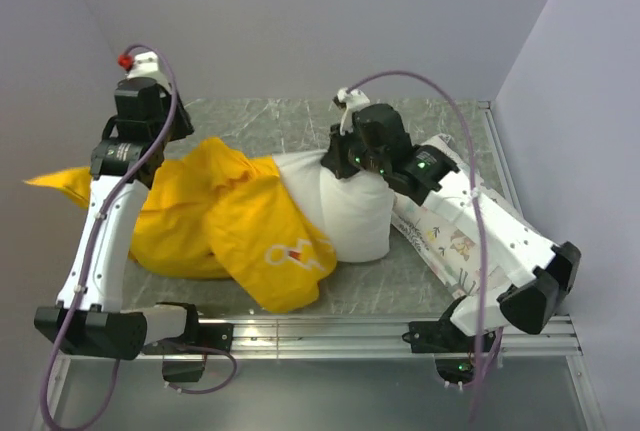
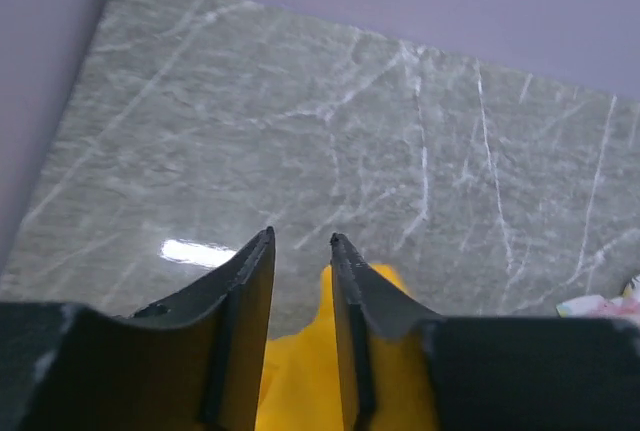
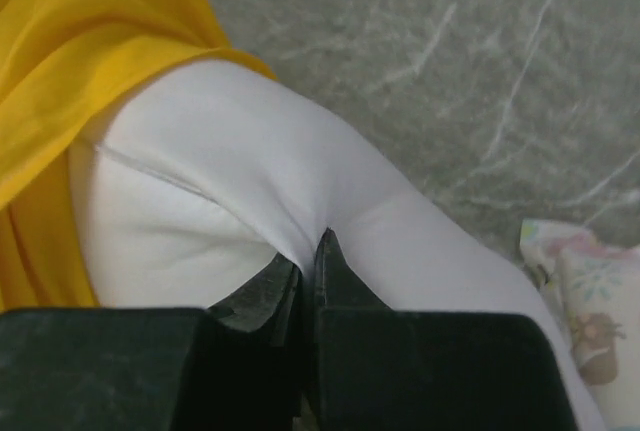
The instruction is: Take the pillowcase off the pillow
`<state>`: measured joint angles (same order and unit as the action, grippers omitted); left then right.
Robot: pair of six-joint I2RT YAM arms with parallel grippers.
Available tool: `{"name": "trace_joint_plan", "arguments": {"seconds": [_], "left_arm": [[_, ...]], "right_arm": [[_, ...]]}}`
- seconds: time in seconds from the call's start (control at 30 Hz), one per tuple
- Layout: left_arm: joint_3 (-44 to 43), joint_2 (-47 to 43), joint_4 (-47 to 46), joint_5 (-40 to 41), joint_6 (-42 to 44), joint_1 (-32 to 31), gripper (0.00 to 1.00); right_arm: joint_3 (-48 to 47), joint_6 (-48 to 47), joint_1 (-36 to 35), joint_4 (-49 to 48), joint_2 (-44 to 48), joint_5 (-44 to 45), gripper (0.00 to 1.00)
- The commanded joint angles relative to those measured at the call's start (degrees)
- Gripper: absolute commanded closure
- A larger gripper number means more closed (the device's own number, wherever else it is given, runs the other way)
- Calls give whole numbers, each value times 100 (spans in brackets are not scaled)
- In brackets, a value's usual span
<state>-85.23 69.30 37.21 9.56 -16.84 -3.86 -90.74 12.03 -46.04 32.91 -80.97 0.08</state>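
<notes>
Pillowcase (image 1: 230, 221) partly stripped: pillow (image 1: 355, 216) bare at its right end, remainder sheathed and left to draw out; right tool (image 3: 312, 251) clamped on pillow, left tool (image 2: 301, 238) slightly parted above pillowcase.

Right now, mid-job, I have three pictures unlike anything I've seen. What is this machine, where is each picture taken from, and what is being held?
These are two robot arms bolted at the table's near edge, each ending in a two-finger gripper. The wide picture looks down from above and behind them. The other two come from cameras on the wrists. Held up over the grey table is a plain white pillow, partly inside a yellow pillowcase, and a printed pillow lies on the table beside it. The right gripper is pinched shut on the white pillow. The left gripper has its jaws slightly apart over the yellow fabric, gripping nothing I can see.
</notes>
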Motion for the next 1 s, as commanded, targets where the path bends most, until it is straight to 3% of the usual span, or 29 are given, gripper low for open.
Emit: {"name": "trace_joint_plan", "arguments": {"seconds": [0.0, 0.03, 0.13, 0.23, 0.47, 0.7, 0.77, 0.8, 0.9, 0.97], "left_arm": [[-38, 329, -284, 107, 111, -325, 64], [15, 365, -372, 133, 102, -500, 54], [129, 365, -609, 152, 58, -756, 39], [77, 251, -785, 55, -12, -897, 31], [-11, -355, -882, 194, -293, -1178, 25], [1119, -1031, -530, 722, -724, -1231, 24], [1655, -1216, -592, 644, -838, -1231, 24], [1807, -1260, -601, 617, -873, -1231, 24], [2282, -1401, -619, 643, -944, -1231, 22], [2492, -1436, -610, 670, -944, -1231, 20]], "right_arm": [[1152, 1028, 621, -1152, -146, -597, 100], [1338, 1064, 710, -1224, -217, -553, 100], [1822, 1170, 859, -1515, -568, -675, 100], [1937, 1266, 895, -1647, -937, -597, 100], [1718, 1398, 1036, -1717, -1667, -588, 100], [1612, 1451, 1106, -1779, -1844, -728, 100], [1463, 1373, 1124, -1691, -1809, -711, 93], [1419, 1355, 1124, -1665, -1782, -711, 79], [1129, 1214, 1115, -1419, -1659, -579, 53], [971, 1109, 1124, -1270, -1527, -387, 42]]}}
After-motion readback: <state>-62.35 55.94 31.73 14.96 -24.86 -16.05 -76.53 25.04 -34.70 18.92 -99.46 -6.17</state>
